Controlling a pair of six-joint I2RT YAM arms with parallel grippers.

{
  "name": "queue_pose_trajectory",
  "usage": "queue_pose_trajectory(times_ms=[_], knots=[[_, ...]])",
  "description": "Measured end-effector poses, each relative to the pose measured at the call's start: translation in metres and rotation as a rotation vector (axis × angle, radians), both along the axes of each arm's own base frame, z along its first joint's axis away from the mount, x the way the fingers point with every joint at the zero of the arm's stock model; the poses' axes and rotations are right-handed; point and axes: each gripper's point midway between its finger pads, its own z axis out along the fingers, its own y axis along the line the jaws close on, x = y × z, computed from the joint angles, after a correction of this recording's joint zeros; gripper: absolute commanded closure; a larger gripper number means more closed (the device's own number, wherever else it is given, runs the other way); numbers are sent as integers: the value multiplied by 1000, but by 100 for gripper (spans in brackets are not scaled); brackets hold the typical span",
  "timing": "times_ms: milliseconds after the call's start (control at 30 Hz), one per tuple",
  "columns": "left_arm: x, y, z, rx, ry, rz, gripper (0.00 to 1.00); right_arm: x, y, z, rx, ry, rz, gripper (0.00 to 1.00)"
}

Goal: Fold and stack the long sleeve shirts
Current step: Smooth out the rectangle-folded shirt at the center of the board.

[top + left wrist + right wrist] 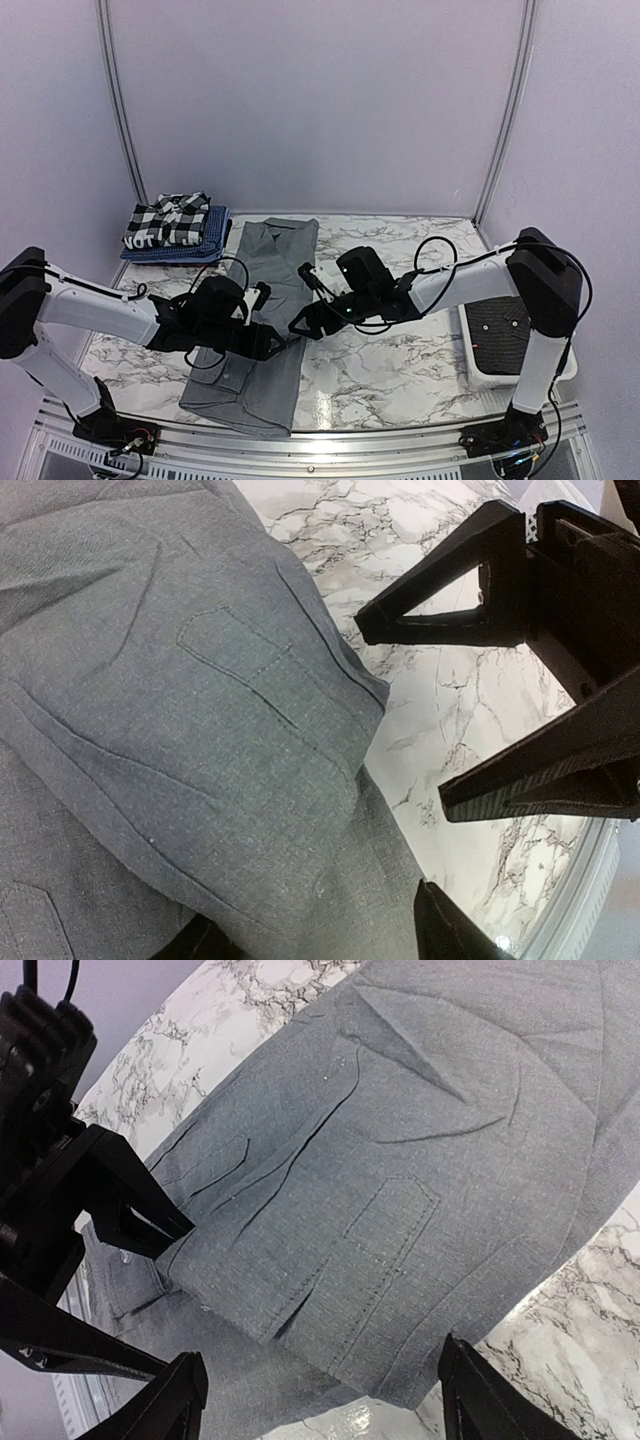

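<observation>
A plain grey long sleeve shirt lies lengthwise on the marble table, with a sleeve folded across its body. The sleeve's cuff reaches the shirt's right edge. My left gripper is open, its fingers spread low over the grey cloth at that edge. From the right, my right gripper faces it, open, hovering over the same cuff with nothing held. At the back left, a folded black-and-white checked shirt lies on a folded blue shirt.
A white basket stands at the table's right edge beside the right arm, with something dark inside. Bare marble stretches between the grey shirt and the basket. The two grippers' fingertips are close together.
</observation>
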Motion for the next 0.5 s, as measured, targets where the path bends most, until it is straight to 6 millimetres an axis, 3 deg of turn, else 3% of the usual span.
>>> queue_pose_trajectory(times_ms=[100,300,500], knots=[[-2,-2,-2,3,-12,-17,53,0,-1,-1,-3,-3,-2,24],[-2,-2,-3,8,-23,-15,97,0,-4,-5,-16,-1,-10,25],[-2,-3,11,-62,29,20,100,1,-6,-1,-20,-8,-19,25]])
